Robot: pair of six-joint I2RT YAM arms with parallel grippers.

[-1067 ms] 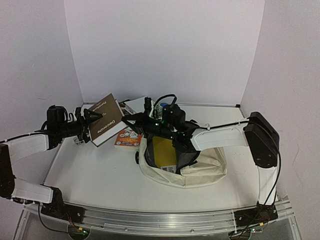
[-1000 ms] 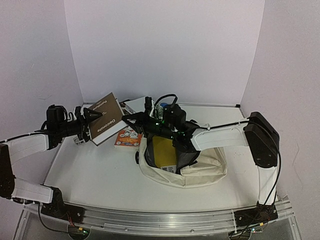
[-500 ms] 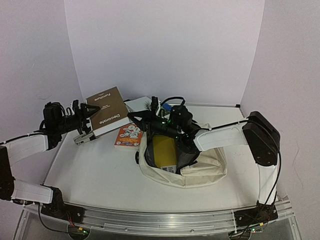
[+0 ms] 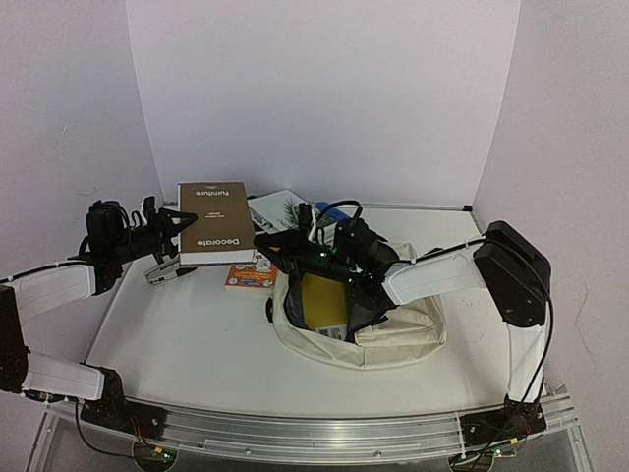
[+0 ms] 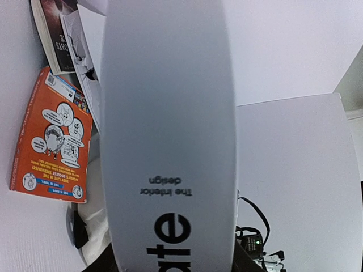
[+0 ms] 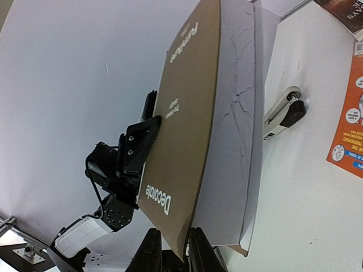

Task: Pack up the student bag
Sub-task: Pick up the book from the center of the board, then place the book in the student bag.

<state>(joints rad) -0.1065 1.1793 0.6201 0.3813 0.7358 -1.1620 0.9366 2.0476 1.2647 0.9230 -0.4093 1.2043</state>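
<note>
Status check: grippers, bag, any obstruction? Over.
Left gripper shut on brown book; right gripper straddles its corner, grip unclear. Student bag open, yellow item inside. Right arm crosses above bag mouth.

The brown book (image 4: pixel 211 221) reads "Decorate" and "Furniture" on its cover; its white spine (image 5: pixel 168 192) reads "The interior design".

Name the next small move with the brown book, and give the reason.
Probably: ease the right gripper off the brown book and back it away. The book stands upright between the arms; the left gripper clamps one edge, a finger flat on the cover, while the right jaws only straddle a corner. That would free the right arm for the student bag.
</note>
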